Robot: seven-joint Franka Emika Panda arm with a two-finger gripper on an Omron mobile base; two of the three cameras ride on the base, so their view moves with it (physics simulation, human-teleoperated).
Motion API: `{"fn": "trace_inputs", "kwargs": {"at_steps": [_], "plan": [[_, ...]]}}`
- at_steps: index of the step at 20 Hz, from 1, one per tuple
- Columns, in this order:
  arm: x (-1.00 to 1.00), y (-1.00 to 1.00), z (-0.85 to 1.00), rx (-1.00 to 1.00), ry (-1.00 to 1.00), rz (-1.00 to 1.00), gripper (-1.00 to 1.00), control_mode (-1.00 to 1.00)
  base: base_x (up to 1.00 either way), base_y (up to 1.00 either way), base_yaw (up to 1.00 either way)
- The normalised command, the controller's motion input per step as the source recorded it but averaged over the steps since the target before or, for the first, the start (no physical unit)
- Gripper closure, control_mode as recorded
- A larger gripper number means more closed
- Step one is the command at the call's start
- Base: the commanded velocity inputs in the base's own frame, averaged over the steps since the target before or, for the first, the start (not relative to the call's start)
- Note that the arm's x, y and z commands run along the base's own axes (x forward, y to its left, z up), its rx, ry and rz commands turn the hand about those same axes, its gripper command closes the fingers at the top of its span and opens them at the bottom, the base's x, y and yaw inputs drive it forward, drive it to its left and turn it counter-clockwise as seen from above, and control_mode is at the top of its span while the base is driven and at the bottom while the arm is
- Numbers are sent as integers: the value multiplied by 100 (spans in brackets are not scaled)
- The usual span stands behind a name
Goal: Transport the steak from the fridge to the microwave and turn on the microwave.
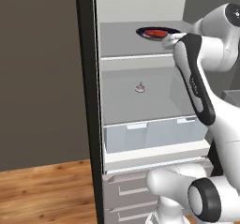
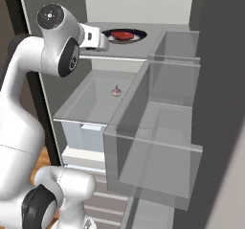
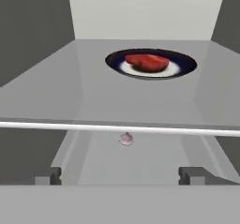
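While the hand [image 3: 120, 175] gapes wide, the steak [image 3: 147, 62] lies ahead, apart.

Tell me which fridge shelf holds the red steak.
The upper grey shelf: the flat red steak lies there on a dark round plate. The lower shelf carries a small pinkish item.

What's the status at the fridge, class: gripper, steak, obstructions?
Gripper open, empty, at the upper shelf's edge. Steak on dark plate, upper fridge shelf, untouched. Nothing between gripper and steak.
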Motion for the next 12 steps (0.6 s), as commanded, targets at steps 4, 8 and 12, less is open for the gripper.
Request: {"fn": "trace_inputs", "kwargs": {"at_steps": [4, 8, 12], "plan": [[40, -10, 39, 1, 0, 0, -100, -100, 0, 0, 0], [46, -10, 31, 1, -1, 0, -100, -100, 0, 0, 0], [41, -16, 9, 0, -4, 0, -100, -100, 0, 0, 0]]}}
